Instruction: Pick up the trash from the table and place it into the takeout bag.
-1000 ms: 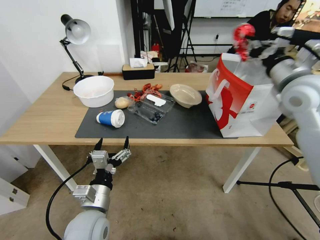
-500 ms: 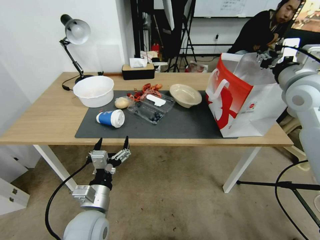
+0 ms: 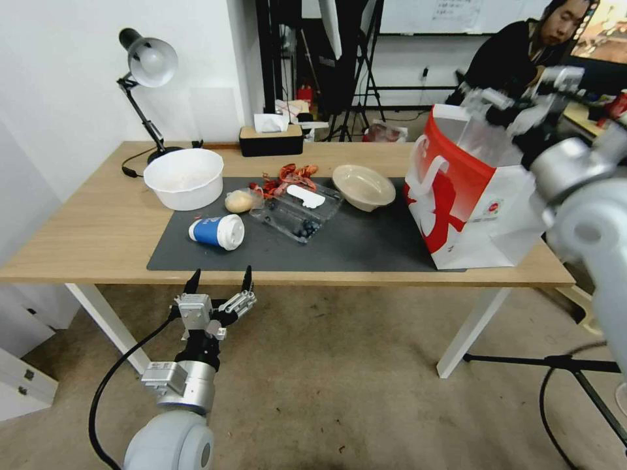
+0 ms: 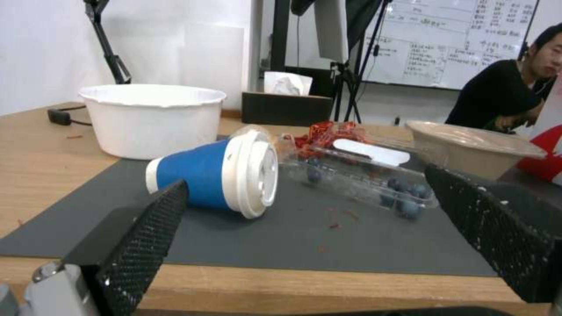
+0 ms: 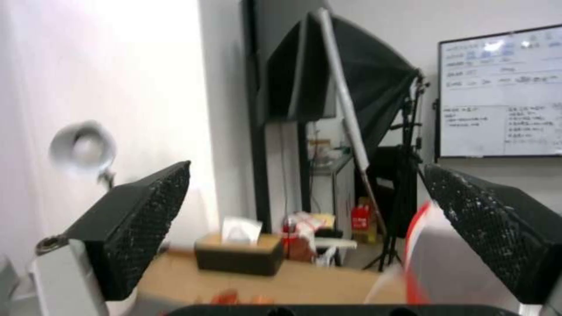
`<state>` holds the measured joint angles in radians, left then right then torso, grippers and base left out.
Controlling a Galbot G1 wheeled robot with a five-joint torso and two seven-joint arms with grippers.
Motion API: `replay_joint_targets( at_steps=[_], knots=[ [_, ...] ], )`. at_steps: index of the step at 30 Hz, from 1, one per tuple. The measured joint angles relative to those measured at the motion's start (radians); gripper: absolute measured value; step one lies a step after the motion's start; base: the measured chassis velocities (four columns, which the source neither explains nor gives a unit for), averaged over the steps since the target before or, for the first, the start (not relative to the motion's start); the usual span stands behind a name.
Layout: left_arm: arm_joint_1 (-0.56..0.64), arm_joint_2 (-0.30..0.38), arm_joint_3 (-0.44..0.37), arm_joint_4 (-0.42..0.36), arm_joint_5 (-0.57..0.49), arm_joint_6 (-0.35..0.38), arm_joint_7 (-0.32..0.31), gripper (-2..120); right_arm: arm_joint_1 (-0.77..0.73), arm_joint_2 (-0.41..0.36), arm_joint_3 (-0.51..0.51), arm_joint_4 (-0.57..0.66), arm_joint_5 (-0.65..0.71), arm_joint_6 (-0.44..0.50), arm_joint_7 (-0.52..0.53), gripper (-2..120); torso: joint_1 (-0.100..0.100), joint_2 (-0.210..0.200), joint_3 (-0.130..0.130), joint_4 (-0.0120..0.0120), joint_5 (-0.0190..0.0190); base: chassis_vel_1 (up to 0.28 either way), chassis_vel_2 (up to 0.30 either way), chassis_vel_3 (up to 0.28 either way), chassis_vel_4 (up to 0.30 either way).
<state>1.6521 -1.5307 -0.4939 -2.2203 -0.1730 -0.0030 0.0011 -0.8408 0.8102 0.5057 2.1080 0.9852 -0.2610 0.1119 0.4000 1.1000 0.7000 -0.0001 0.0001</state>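
Observation:
On the table [image 3: 98, 222], on its dark mat [image 3: 366, 248], lies the trash: a blue white-lidded paper cup [image 3: 217, 231] [image 4: 217, 177] on its side, a wrapped tan bun [image 3: 239, 201], a crumpled red wrapper [image 3: 287, 177] [image 4: 322, 134], a clear plastic box holding blueberries [image 3: 300, 210] [image 4: 363, 175], and a beige bowl [image 3: 363, 186] [image 4: 474, 149]. The red-and-white takeout bag [image 3: 477, 196] stands at the mat's right end. My right gripper [image 3: 519, 98] [image 5: 304, 169] hovers open and empty above the bag's mouth. My left gripper [image 3: 219, 281] [image 4: 304, 180] hangs open just below the table's front edge, facing the cup.
A large white bowl [image 3: 183, 177] stands at the mat's far left corner, with a desk lamp [image 3: 147, 65] behind it. A dark tissue box [image 3: 270, 138] sits at the back edge. A black stand's legs [image 3: 555, 362] cross the floor at right.
A second ago the right gripper held a red wrapper over the bag. The wrapper has since left its fingers and is gone from sight. The right arm swung right, then back over the bag. The left arm stayed still.

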Motion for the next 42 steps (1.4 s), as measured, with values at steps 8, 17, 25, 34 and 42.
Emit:
replay_joint_targets(
  at_steps=[8, 17, 25, 34, 42],
  knots=[
    [-0.002, 0.005, -0.002, 0.004, -0.001, -0.004, -0.001, 100, -0.326, 0.086, 0.008, 0.134, -0.311, 0.151, -0.049, 100, 0.000, 0.000, 0.000, 0.0003, -0.0002, 0.000, 0.000, 0.000, 0.000],
    [-0.004, 0.014, -0.008, 0.012, -0.002, -0.017, -0.002, 100, -0.660, 0.223, -0.005, 0.158, -0.621, 0.375, 0.014, 100, 0.000, 0.000, 0.000, 0.0001, -0.0003, 0.000, 0.000, 0.000, 0.000],
    [0.006, 0.012, -0.017, 0.012, -0.002, -0.034, -0.004, 100, -0.789, 0.297, -0.053, 0.035, -0.716, 0.499, 0.061, 100, 0.000, 0.000, 0.000, 0.0002, -0.0001, 0.000, 0.000, 0.000, 0.000],
    [0.008, 0.011, -0.017, 0.011, -0.001, -0.036, -0.005, 100, -0.806, 0.314, -0.067, -0.011, -0.722, 0.517, 0.067, 100, 0.000, 0.000, 0.000, 0.0001, -0.0001, 0.000, 0.000, 0.000, 0.000],
    [0.010, 0.012, -0.017, 0.010, -0.001, -0.037, -0.005, 100, -0.790, 0.316, -0.076, -0.017, -0.719, 0.508, 0.071, 100, 0.000, 0.000, 0.000, 0.0001, -0.0001, 0.000, 0.000, 0.000, 0.000]
  ],
)
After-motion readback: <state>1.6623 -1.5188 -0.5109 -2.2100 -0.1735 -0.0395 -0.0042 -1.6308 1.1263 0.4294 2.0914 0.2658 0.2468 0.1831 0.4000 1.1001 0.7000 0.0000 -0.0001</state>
